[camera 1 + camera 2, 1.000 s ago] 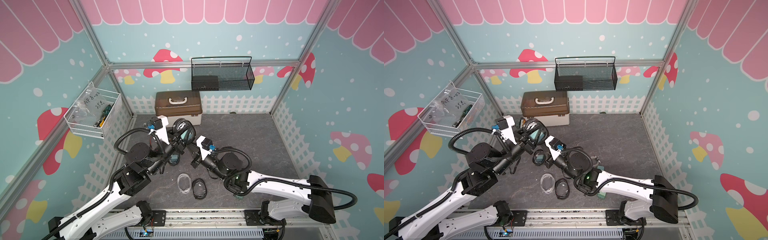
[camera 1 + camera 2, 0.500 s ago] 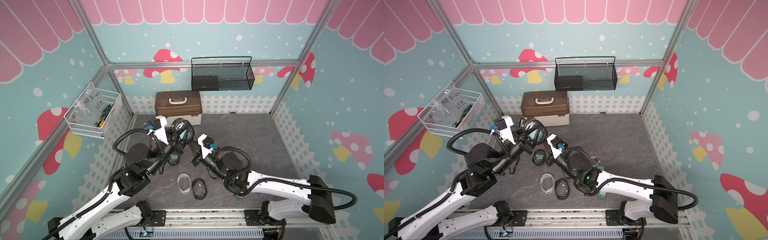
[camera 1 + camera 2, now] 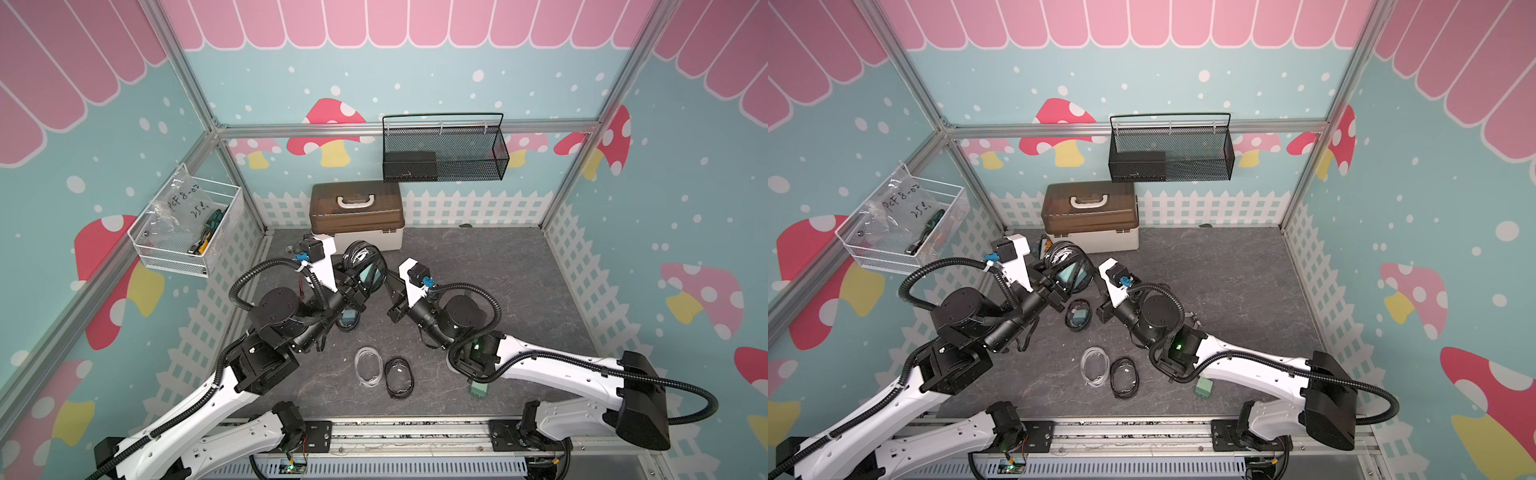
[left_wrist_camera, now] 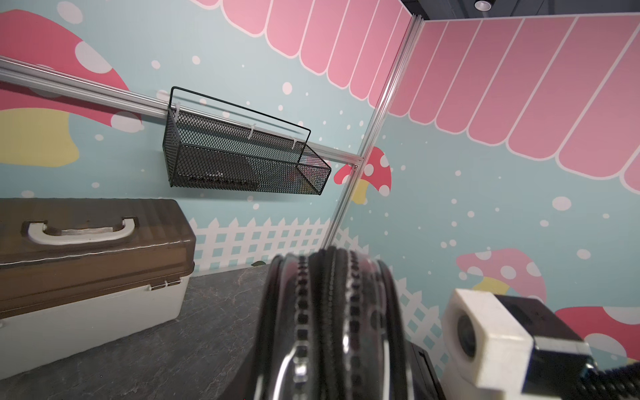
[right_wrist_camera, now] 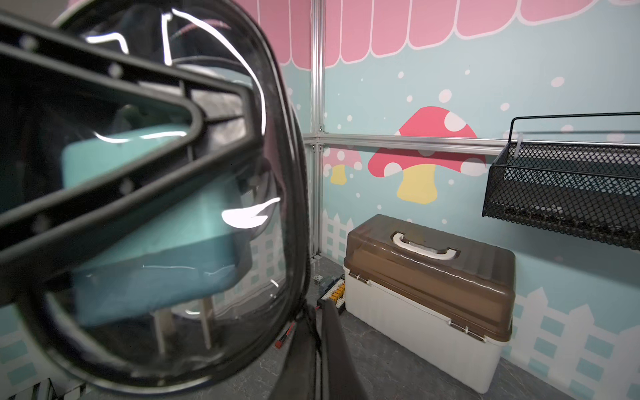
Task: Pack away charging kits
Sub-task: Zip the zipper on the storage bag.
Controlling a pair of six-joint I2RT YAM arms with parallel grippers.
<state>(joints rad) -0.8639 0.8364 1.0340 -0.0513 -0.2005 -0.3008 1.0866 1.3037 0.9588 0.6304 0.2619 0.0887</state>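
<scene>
Left gripper (image 3: 358, 287) pinches a black-rimmed clear oval pouch (image 3: 362, 258) at frame centre; right gripper (image 3: 390, 283), pressed together, sits beside it.

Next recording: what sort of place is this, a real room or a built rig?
Most likely a purpose-built robot test booth, not a real room: an aluminium frame holds printed mushroom-and-fence wall panels, a pair of robot arms is mounted on a rail, and a mesh basket hangs from the frame.
</scene>
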